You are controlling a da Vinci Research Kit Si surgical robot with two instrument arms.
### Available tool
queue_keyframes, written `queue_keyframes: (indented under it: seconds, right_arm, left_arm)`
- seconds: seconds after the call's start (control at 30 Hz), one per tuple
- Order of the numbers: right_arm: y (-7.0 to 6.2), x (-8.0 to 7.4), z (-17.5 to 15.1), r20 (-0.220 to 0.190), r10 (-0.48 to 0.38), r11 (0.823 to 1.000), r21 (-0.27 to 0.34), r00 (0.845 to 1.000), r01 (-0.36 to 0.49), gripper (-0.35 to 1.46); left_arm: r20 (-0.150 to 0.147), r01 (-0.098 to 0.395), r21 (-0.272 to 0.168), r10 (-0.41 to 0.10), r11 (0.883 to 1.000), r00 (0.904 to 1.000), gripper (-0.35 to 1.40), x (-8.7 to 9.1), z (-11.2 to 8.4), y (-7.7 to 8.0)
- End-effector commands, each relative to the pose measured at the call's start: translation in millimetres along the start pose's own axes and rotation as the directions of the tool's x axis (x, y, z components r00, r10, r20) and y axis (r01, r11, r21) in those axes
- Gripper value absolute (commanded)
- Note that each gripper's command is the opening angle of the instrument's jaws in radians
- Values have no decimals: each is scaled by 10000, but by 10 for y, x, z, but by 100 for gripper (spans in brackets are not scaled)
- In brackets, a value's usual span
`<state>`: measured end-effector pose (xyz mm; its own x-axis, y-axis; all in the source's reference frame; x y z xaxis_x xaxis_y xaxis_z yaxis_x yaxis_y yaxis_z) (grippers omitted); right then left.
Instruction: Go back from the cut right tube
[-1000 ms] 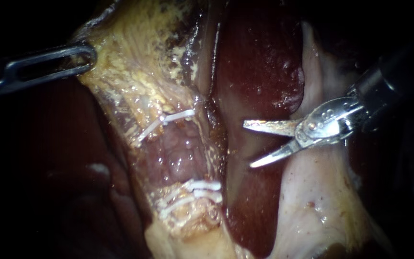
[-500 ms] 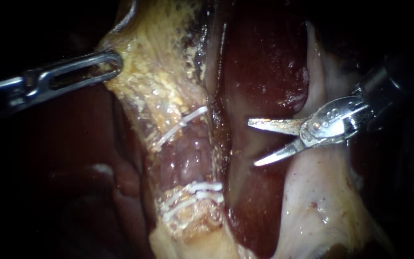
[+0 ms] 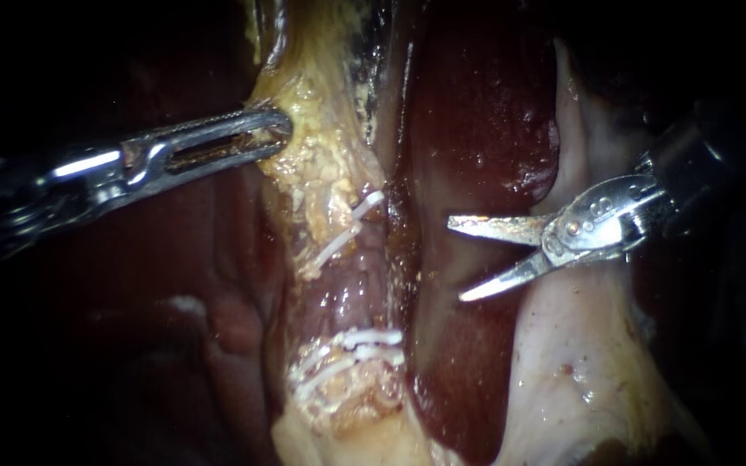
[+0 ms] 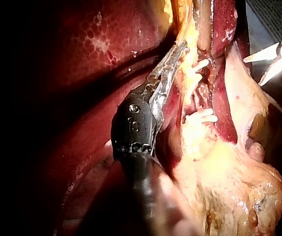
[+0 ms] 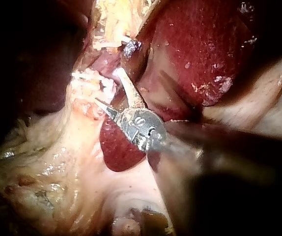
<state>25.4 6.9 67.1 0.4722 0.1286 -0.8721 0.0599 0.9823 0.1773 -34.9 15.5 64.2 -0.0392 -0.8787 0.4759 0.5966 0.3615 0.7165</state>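
Claw of right instrument (image 3: 455, 260) gaped right of the clipped tube (image 3: 347, 293); left instrument (image 3: 271, 135) seemingly pinched the yellow tissue (image 3: 317, 168).

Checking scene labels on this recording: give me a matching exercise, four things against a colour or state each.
Things:
1 left instrument
2 right instrument
3 clips
4 liver

States:
A dark red
B white, across the tube
C blades apart, holding nothing
D closed on yellow tissue

Pairs: 1-D, 2-C, 3-B, 4-A
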Motion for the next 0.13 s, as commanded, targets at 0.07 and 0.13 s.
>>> queue_keyframes:
  seconds: [0.07,0.13]
  right_arm:
    - [0,0,0,-1,6,10000,1,10000,-6,143]
    - [0,0,0,-1,6,10000,1,10000,-6,143]
  left_arm:
    - [-4,1,13,-1,10000,10000,-35,0,0,0]
    - [-4,0,14,0,10000,10000,-35,0,0,0]
